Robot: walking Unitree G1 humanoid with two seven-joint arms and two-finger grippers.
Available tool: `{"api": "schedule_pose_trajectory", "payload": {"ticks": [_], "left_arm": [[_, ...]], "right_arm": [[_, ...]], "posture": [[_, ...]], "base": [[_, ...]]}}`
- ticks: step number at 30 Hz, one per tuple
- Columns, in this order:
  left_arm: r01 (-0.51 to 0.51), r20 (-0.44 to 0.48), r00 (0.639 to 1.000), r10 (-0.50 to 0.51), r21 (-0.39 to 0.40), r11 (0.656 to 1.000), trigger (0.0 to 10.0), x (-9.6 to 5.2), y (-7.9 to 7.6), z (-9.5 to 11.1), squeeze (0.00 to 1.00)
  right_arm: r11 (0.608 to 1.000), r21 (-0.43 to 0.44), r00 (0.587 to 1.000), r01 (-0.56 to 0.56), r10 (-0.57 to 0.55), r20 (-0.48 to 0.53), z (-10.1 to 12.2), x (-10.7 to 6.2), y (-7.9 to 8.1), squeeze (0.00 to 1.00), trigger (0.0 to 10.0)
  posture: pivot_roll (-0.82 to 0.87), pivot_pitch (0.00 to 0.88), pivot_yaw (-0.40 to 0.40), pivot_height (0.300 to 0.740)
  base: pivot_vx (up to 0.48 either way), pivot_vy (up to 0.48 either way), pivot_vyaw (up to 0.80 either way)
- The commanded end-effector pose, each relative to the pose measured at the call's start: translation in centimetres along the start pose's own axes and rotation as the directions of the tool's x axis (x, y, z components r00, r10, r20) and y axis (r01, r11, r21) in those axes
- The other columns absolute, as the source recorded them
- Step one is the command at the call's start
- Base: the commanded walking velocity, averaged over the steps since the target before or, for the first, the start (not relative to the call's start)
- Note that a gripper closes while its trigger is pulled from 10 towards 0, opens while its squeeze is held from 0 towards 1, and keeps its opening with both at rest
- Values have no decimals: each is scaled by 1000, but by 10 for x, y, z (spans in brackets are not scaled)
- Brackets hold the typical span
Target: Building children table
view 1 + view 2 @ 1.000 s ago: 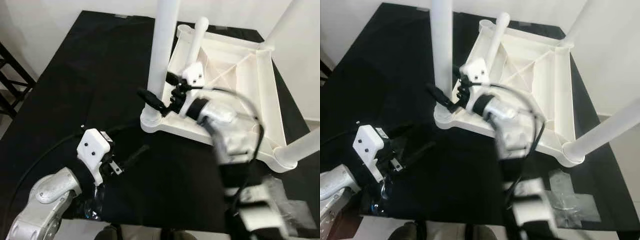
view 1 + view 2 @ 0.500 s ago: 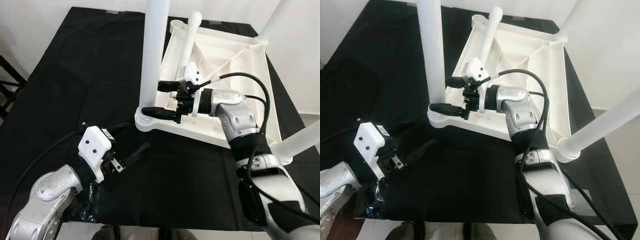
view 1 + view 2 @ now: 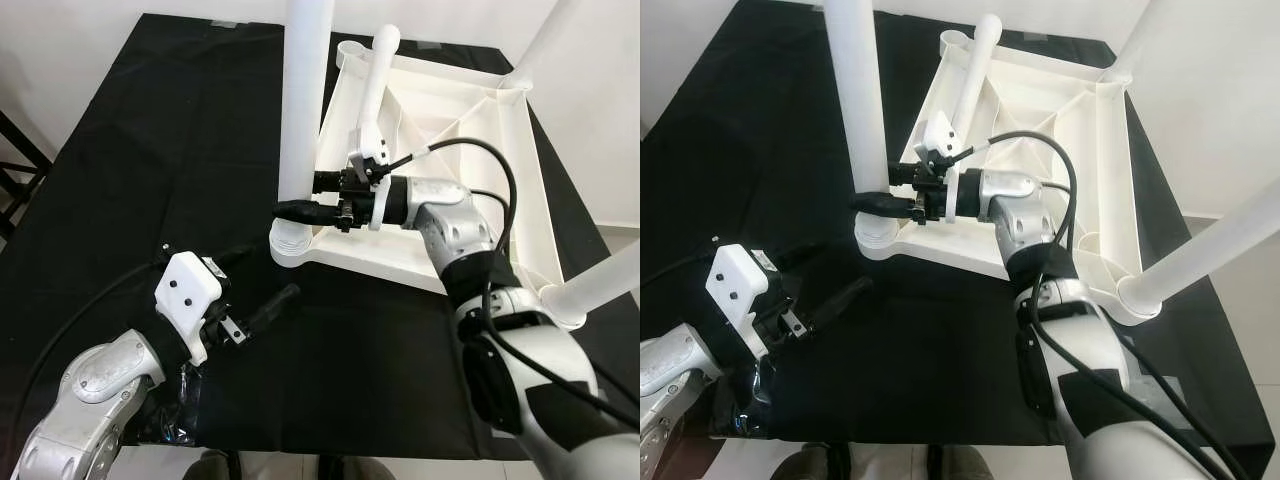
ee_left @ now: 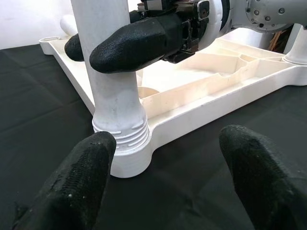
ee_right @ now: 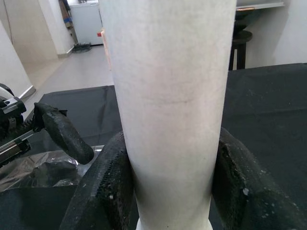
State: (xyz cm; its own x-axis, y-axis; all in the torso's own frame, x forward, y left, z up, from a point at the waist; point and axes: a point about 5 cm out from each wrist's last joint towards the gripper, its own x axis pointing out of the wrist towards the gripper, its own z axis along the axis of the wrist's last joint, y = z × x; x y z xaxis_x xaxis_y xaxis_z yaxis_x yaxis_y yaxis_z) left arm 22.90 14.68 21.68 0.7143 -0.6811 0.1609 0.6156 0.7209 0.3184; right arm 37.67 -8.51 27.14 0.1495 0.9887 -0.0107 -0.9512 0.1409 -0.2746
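Two fingers of my right gripper now clamp the leg, having closed in; my left gripper stays spread below.

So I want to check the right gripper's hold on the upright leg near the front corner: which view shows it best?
The right wrist view: both black fingers press the white leg from either side. The left wrist view shows the right gripper around the leg above its threaded socket. The eye views show it from above, less clearly.
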Motion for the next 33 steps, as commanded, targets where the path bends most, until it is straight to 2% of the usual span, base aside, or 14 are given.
{"api": "schedule_pose_trajectory", "payload": {"ticks": [1,10,11,12,13,14,15,17,26,27,29,30,32,33], "left_arm": [[16,-9,1000,-15,6,1000,10000,-3,-3,1,0],[16,-9,1000,-16,2,1000,10000,-4,-2,0,0],[18,-9,1000,-18,2,1000,10000,-4,-2,0,0],[18,-9,1000,-18,2,1000,10000,-4,-2,0,0],[23,-10,1000,-23,1,1000,10000,-4,-2,0,0],[23,-10,1000,-23,1,1000,10000,-4,-2,0,0],[32,-12,999,-32,-3,999,10000,-4,-2,0,0],[38,-13,999,-38,-4,999,10000,-3,-2,0,0],[39,-17,999,-39,-2,999,10000,-5,-2,-1,0],[36,-18,999,-36,0,999,10000,-5,-1,-1,0],[36,-17,999,-36,2,999,10000,-5,0,0,0],[39,-14,999,-39,3,999,10000,-3,-1,0,0],[39,-14,999,-39,3,999,10000,-3,-1,0,0],[41,-11,999,-41,1,999,10000,-2,-2,1,0]], "right_arm": [[1000,16,1000,-5,6,-21,-6,-2,1,0,0],[937,13,928,350,-345,-140,-43,-18,13,0,0],[856,22,844,517,-505,-182,-55,-17,19,0,0],[856,22,844,517,-505,-182,-55,-17,19,0,0],[771,51,756,635,-606,-246,-78,-8,48,0,0],[771,51,756,635,-606,-246,-78,-8,48,0,0],[686,25,664,727,-694,-278,-86,-4,64,0,0],[643,-1,617,766,-736,-279,-88,0,70,0,0],[627,-26,598,778,-753,-275,-83,8,65,0,0],[603,-27,572,797,-768,-289,-80,9,66,0,10000],[606,10,588,795,-766,-259,-72,11,64,0,10000],[642,67,641,764,-742,-195,-60,15,60,1000,10000],[642,67,641,764,-742,-195,-60,15,60,1000,10000],[713,115,722,692,-682,-117,-47,21,58,1000,10000]], "posture": [[122,279,-125,740],[85,282,-126,740],[84,283,-129,740],[84,283,-129,740],[96,296,-109,740],[96,296,-109,740],[80,282,-97,740],[90,285,-105,740],[92,280,-114,740],[91,279,-110,740],[87,278,-106,740],[87,278,-106,740],[87,278,-106,740],[88,277,-110,740]], "base": [[0,0,0],[0,0,0],[0,0,0],[0,0,0],[0,0,0],[0,0,0],[0,0,0],[0,0,0],[0,0,0],[0,0,0],[0,0,0],[0,0,0],[0,0,0],[0,0,0]]}}
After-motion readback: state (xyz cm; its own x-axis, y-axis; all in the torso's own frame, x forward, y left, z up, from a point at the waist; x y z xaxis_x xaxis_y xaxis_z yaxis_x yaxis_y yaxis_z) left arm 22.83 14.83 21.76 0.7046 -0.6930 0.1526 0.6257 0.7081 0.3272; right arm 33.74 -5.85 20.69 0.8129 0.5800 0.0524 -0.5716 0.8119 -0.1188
